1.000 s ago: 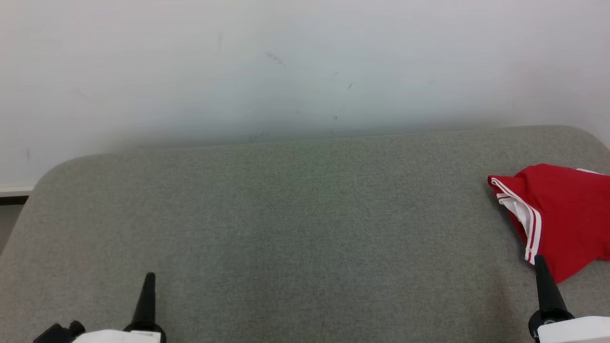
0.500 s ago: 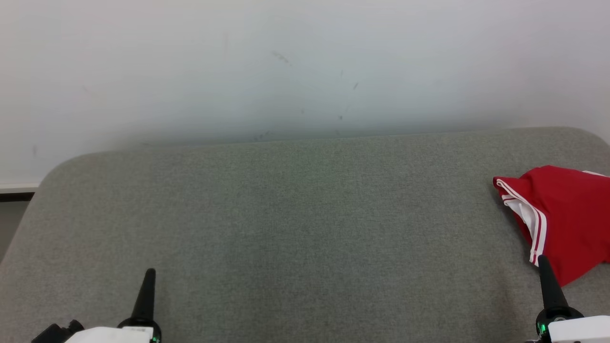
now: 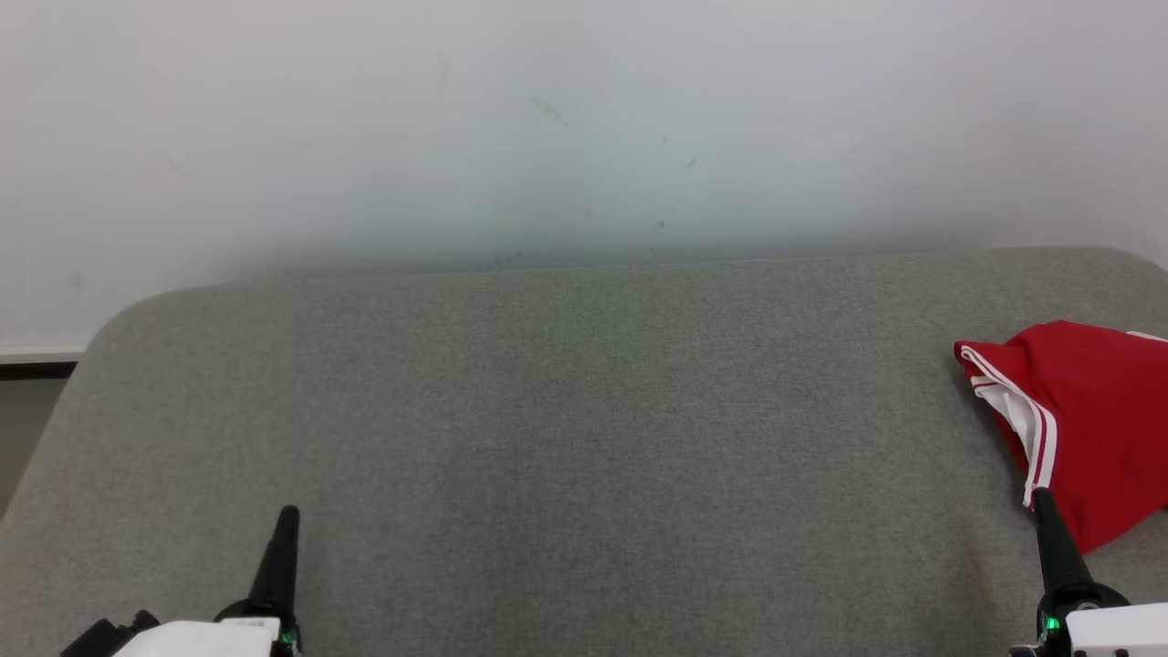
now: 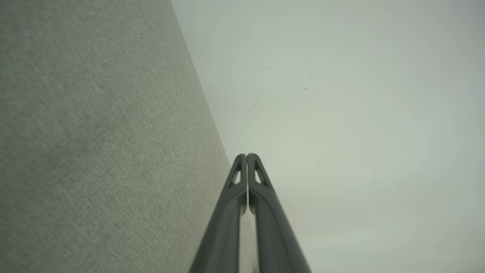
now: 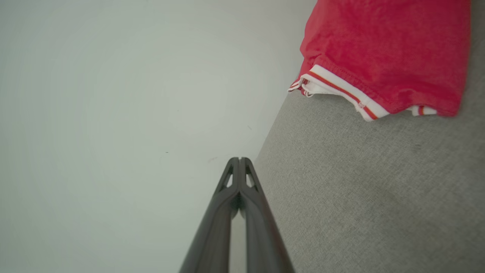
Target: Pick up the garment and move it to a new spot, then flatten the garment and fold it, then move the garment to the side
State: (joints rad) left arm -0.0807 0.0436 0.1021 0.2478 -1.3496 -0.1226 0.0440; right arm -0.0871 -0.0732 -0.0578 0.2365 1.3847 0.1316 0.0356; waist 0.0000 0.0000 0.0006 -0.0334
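Note:
A red garment with white-and-red striped trim lies bunched at the far right of the grey fabric surface, partly cut off by the head view's right edge. The right wrist view has the garment at its upper right, lying apart from the fingers. My right gripper stands shut at the lower right, its tip just in front of the garment's near corner; its fingers are pressed together and hold nothing. My left gripper is shut at the lower left, tips together and empty.
A pale wall with a few dark scuffs rises straight behind the grey surface. The surface has rounded back corners, and a strip of floor and skirting shows past its left edge.
The whole head picture has slid slightly to the right and tilted a little, so the camera has moved. Both grippers stay shut and the garment lies where it was.

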